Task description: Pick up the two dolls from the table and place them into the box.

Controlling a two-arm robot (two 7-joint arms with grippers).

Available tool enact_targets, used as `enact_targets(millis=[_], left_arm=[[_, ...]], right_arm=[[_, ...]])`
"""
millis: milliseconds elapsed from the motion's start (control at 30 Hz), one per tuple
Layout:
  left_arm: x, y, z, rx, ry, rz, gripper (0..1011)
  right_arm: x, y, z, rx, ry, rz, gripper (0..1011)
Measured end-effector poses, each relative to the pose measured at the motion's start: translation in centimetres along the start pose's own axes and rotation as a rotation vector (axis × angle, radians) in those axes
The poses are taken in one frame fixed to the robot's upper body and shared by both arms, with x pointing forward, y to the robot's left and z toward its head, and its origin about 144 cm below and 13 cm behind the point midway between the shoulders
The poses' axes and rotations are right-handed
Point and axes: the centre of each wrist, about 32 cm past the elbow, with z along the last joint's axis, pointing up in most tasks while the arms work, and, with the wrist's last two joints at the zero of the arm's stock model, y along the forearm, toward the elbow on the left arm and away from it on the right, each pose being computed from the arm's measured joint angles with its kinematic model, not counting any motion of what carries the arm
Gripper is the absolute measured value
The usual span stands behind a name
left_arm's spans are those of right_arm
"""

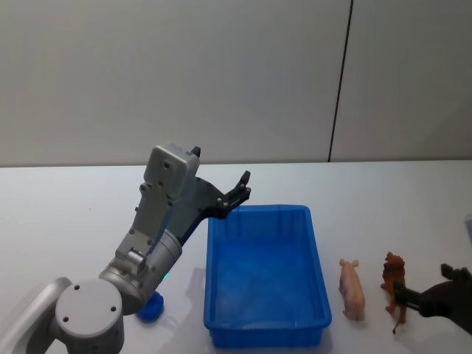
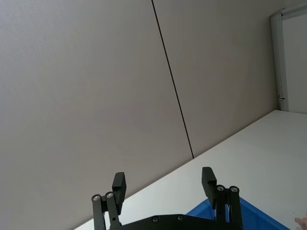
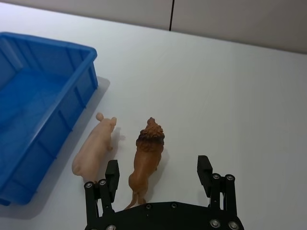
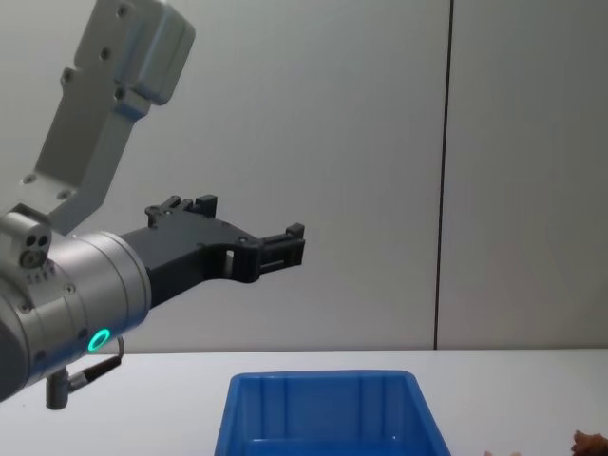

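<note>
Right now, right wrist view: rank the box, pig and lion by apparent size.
1. the box, largest by far, though cut off at the picture's edge.
2-3. the lion and the pig look about alike; too close to rank.

Behind your white tabletop [image 1: 59, 206] you have a plain grey panelled wall [image 1: 169, 74], evenly lit. One dark vertical seam [image 1: 339, 81] runs right of centre, down to the tabletop's far edge.
</note>
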Motion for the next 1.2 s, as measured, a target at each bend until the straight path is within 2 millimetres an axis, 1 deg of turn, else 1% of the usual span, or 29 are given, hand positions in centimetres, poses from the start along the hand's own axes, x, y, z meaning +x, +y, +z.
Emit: enact_targets(millis=[533, 767, 900, 967, 1000, 1133, 1167, 1200], left_arm=[[0.0, 0.0, 0.0, 0.000, 0.000, 0.000, 1001], [0.0, 0.0, 0.0, 0.000, 0.000, 0.000, 1001], [0.0, 0.0, 0.0, 0.000, 0.000, 0.000, 1001], [0.0, 0.0, 0.0, 0.000, 0.000, 0.000, 1001], [0.0, 0.0, 0.0, 0.000, 0.000, 0.000, 1001], [0.0, 0.0, 0.0, 0.000, 0.000, 0.000, 1001], [0.0, 0.0, 0.0, 0.000, 0.000, 0.000, 1001], [0.0, 0.0, 0.0, 0.000, 0.000, 0.000, 1001]], right_arm=[[-1.6, 4.7, -0.2, -0.080, 0.017, -0.016, 1001], [-2.3, 5.8, -0.3, -0.098, 0.015, -0.025, 1001], [-2.5, 6.3, -0.3, -0.104, 0.014, -0.028, 911], [-2.7, 6.5, -0.3, -0.107, 0.013, -0.029, 883], [-2.7, 6.5, -0.3, -0.108, 0.013, -0.029, 831], [-2.8, 6.8, -0.3, -0.112, 0.012, -0.031, 743], [-2.9, 6.9, -0.3, -0.113, 0.012, -0.032, 686], [-2.9, 6.9, -0.3, -0.114, 0.012, -0.032, 686]])
